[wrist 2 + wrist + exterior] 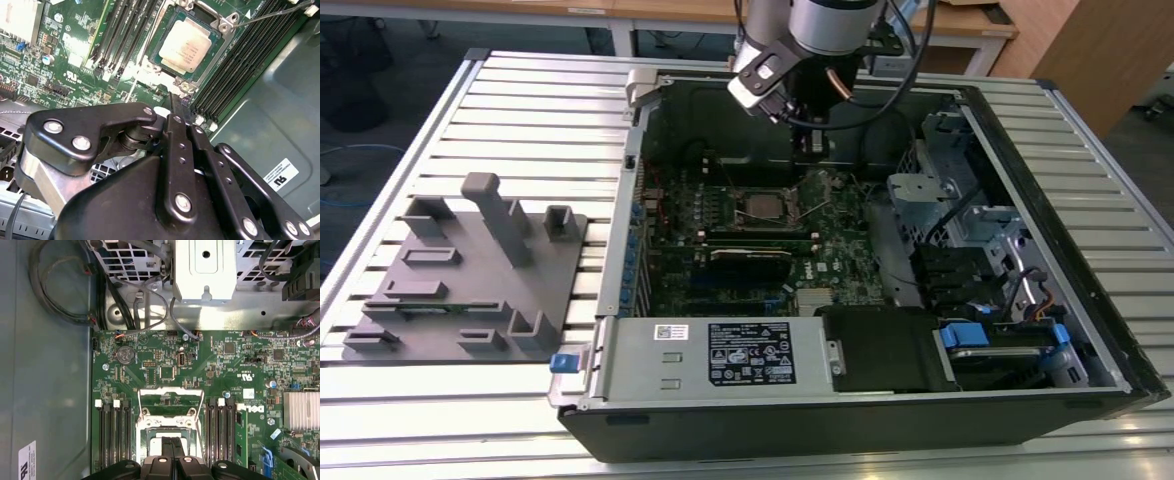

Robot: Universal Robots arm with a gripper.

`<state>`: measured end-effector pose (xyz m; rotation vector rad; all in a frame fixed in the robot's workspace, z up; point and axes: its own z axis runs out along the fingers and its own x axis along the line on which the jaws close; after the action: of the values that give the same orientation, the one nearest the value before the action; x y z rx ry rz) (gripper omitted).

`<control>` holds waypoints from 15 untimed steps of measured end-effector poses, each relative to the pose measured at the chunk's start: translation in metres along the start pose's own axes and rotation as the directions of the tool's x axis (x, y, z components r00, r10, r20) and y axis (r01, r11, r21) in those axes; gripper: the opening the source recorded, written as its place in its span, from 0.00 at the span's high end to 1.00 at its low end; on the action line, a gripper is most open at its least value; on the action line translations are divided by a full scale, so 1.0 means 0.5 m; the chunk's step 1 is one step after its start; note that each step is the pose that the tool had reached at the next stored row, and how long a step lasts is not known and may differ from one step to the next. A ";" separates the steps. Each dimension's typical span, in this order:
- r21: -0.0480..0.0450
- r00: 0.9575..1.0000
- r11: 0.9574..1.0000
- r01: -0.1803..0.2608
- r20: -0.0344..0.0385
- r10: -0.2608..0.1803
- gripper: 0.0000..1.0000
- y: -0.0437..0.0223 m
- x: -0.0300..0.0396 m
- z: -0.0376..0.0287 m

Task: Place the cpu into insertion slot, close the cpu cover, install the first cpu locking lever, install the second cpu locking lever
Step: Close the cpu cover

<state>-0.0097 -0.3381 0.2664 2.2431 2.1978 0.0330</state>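
The cpu lies flat in the slot, silver top up. It sits amid the green board inside the open case, which fills the half of the bench at the exterior view's right. The cover is not down. In the first wrist view its frame is swung open away from the slot, with board showing through the cut-out; how steeply it tilts I cannot tell. A thin lever juts free past a corner of the slot, unlatched. The gripper is pressed together on nothing. Its tips hover above the board near the slot's edge, on the side toward the cover. The main risk, as I judge it, is that closeness. A small drift toward the slot would put the hard tips on the bare chip or the slot's rim and could skew the cpu in its seat. If the cover were then pushed down on a skewed chip, it would bind or load the contacts beneath. The thin, springy lever could slip off narrow closed tips and snap back. The memory slots crowd both sides, so a sideways sweep has little room.
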 end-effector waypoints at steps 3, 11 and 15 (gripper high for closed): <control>0.000 1.000 1.000 0.000 0.000 0.000 0.90 0.005 0.000 0.000; 0.000 1.000 1.000 0.000 0.000 0.000 0.90 0.012 0.000 0.000; 0.000 1.000 1.000 0.000 0.000 0.000 0.90 0.014 0.001 0.001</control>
<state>-0.0025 -0.3380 0.2662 2.2431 2.1978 0.0331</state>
